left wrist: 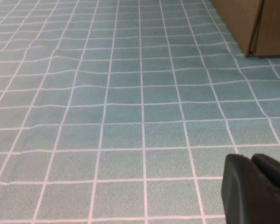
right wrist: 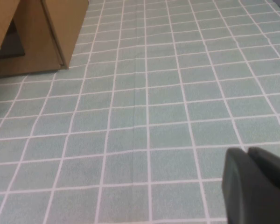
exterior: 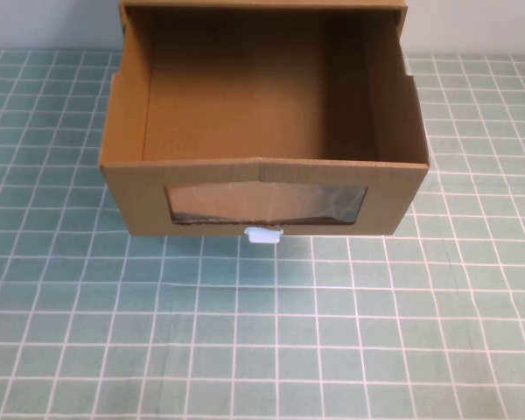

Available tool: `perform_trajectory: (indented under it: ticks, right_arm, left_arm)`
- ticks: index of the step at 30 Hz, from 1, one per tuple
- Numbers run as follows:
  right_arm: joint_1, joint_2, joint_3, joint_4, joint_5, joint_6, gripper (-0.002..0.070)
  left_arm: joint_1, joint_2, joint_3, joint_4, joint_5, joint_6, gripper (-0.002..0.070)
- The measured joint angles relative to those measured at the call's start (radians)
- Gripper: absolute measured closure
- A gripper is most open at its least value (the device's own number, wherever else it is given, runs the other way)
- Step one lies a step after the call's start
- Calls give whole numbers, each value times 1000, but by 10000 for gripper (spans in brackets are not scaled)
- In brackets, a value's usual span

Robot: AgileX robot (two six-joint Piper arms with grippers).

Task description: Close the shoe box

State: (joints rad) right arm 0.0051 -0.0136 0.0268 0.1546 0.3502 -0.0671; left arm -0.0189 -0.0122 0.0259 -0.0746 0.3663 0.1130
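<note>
While the high view is showing the shoe box point(exterior: 262, 122) standing pulled open at the far middle of the green-checked tabletop point(exterior: 262, 350), we are seeing no arm there. Each wrist view is showing only a box corner, and the left end effector point(left wrist: 252, 161) and right end effector point(right wrist: 248, 154) hovering low, fingers pressed together, holding nothing.

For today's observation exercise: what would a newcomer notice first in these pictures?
The open shoe box fills the far middle of the table, drawer pulled toward the camera, a white tab below its window. Around it lies green checked cloth. The left gripper and right gripper hover shut above the cloth, off the box.
</note>
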Motion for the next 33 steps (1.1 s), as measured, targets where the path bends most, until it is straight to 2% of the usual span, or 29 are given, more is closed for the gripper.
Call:
perform_trajectory:
  ticks: [33]
  right_arm:
    - [0, 0, 0, 0, 0, 0, 689]
  left_arm:
    - [0, 0, 0, -22, -4, -2, 680]
